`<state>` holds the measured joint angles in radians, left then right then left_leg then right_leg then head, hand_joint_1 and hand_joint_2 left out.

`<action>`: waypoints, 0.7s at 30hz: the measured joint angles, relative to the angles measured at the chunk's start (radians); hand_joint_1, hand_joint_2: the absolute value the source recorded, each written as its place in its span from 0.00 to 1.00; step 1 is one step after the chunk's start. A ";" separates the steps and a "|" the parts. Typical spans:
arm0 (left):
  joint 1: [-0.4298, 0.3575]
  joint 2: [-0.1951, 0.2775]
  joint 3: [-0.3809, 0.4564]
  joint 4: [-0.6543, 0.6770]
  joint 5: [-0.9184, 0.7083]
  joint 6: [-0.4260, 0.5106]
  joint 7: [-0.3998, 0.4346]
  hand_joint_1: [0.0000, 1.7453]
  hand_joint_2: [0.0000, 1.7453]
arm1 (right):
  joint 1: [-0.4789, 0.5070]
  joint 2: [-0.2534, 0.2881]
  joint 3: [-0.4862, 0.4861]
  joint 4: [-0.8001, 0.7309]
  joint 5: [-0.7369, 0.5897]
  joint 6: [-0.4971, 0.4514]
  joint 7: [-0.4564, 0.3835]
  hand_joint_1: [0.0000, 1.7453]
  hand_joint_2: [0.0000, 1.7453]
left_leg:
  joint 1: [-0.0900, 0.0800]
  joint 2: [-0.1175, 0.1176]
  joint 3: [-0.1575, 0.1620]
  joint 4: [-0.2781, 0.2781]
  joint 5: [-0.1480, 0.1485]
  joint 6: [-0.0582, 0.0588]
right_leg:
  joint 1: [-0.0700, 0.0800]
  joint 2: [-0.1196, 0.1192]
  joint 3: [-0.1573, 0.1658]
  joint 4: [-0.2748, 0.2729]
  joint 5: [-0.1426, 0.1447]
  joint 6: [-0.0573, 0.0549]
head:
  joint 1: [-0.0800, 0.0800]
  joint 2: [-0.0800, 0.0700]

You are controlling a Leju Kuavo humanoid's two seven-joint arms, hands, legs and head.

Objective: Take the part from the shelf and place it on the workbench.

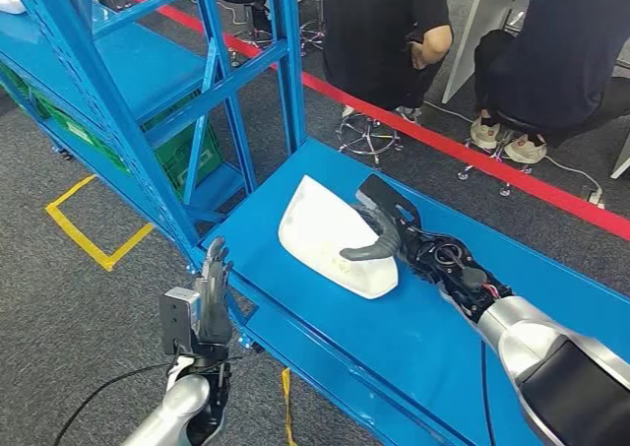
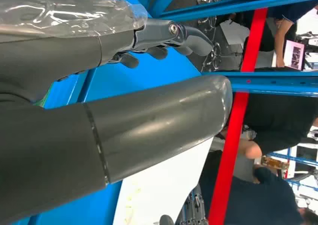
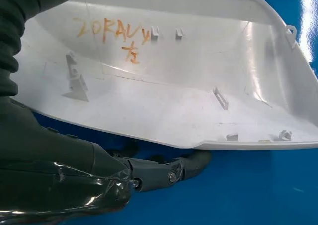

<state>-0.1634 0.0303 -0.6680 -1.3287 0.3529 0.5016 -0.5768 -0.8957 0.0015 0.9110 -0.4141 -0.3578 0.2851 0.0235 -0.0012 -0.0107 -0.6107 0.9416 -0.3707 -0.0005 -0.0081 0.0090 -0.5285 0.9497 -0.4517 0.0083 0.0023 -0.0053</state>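
The white plastic part [image 1: 327, 231] lies hollow side up on the blue workbench [image 1: 416, 348], near its left end. My right hand [image 1: 386, 231] grips the part's right edge, with the thumb curled over the rim into the hollow. In the right wrist view the part [image 3: 169, 86] carries orange writing, and dark fingers [image 3: 165, 173] reach under its edge against the blue top. My left hand [image 1: 214, 286] is raised beside the bench's front left corner, fingers straight and holding nothing. The left wrist view has that hand [image 2: 112, 120] in front of the white part [image 2: 161, 185].
The blue shelf frame [image 1: 149, 82] stands to the left of the bench, with a green crate [image 1: 197, 156] low inside it. Two people sit on stools [image 1: 386, 32] beyond a red barrier tape [image 1: 461, 151]. Yellow tape [image 1: 89, 239] marks the carpet at the left.
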 joint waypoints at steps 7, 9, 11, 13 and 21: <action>0.000 -0.001 0.000 0.000 0.001 -0.008 -0.008 0.00 0.00 | 0.000 0.000 0.000 0.006 0.004 0.004 -0.004 1.00 1.00 | 0.000 0.000 0.001 0.000 0.000 0.000 | 0.000 0.000 0.000 -0.001 0.000 0.000 | 0.000 0.000; 0.000 -0.002 0.000 0.001 0.002 -0.019 -0.014 0.00 0.00 | 0.000 -0.001 0.000 0.008 0.012 0.002 -0.009 1.00 1.00 | 0.000 0.000 0.001 0.000 0.000 0.000 | 0.000 0.000 0.000 -0.001 0.000 0.000 | 0.000 0.000; 0.000 -0.004 0.000 0.002 0.003 -0.027 -0.019 0.00 0.00 | 0.004 -0.002 0.002 0.011 0.021 -0.001 -0.012 1.00 1.00 | 0.000 0.000 0.001 0.000 0.000 0.000 | 0.000 0.000 0.001 -0.001 0.000 0.000 | 0.000 0.000; -0.001 -0.005 0.000 0.005 0.003 -0.034 -0.023 0.00 0.00 | 0.009 -0.002 0.004 0.014 0.024 -0.004 -0.013 1.00 1.00 | 0.000 0.000 0.001 0.000 0.000 0.000 | 0.000 0.000 0.002 -0.001 0.000 0.000 | 0.001 0.000; -0.010 -0.009 0.002 0.017 0.004 -0.045 -0.033 0.00 0.00 | 0.009 -0.006 0.005 0.021 0.042 -0.019 -0.010 1.00 1.00 | 0.000 0.001 0.001 0.000 -0.001 0.001 | -0.001 0.000 0.001 -0.001 0.000 0.000 | 0.001 0.000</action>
<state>-0.1735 0.0217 -0.6661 -1.3117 0.3570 0.4566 -0.6095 -0.8863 -0.0041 0.9163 -0.3930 -0.3158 0.2659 0.0137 -0.0012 -0.0102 -0.6096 0.9417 -0.3715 0.0003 -0.0086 0.0095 -0.5270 0.9484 -0.4517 0.0084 0.0032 -0.0053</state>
